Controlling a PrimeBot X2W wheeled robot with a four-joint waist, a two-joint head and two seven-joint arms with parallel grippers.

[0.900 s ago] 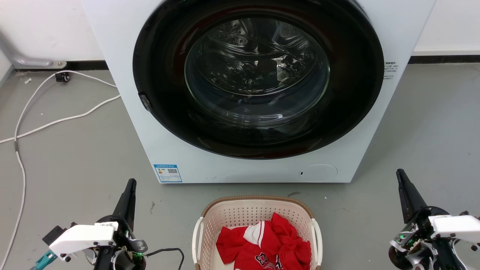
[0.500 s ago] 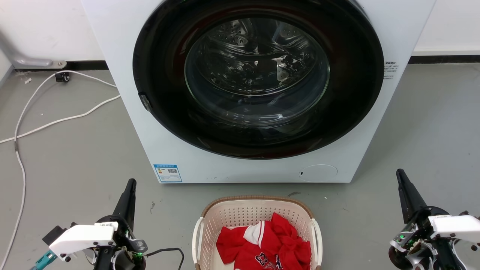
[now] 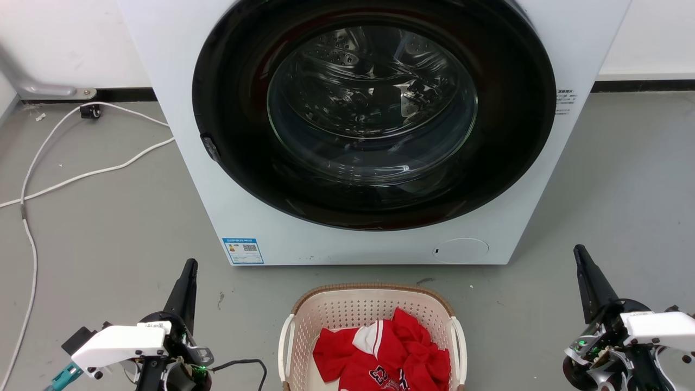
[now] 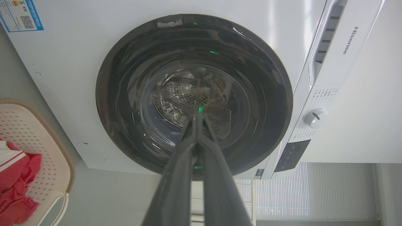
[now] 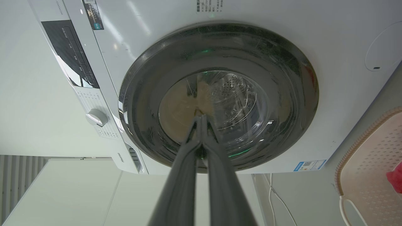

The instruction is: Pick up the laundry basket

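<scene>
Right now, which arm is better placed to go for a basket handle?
Left, slightly. The left gripper lies closer to the laundry basket and its left handle than the right gripper does to the right handle. Both are shut, touching nothing.

The laundry basket (image 3: 347, 312) stands upright at six o'clock in my head view: cream perforated plastic, brown woven-look rim, white handles at its three and nine, a red garment (image 3: 402, 353) heaped inside.

White washer (image 3: 374, 130) w/ dark door, white cables (image 3: 81, 174) on grey floor (image 3: 108, 233)
</scene>
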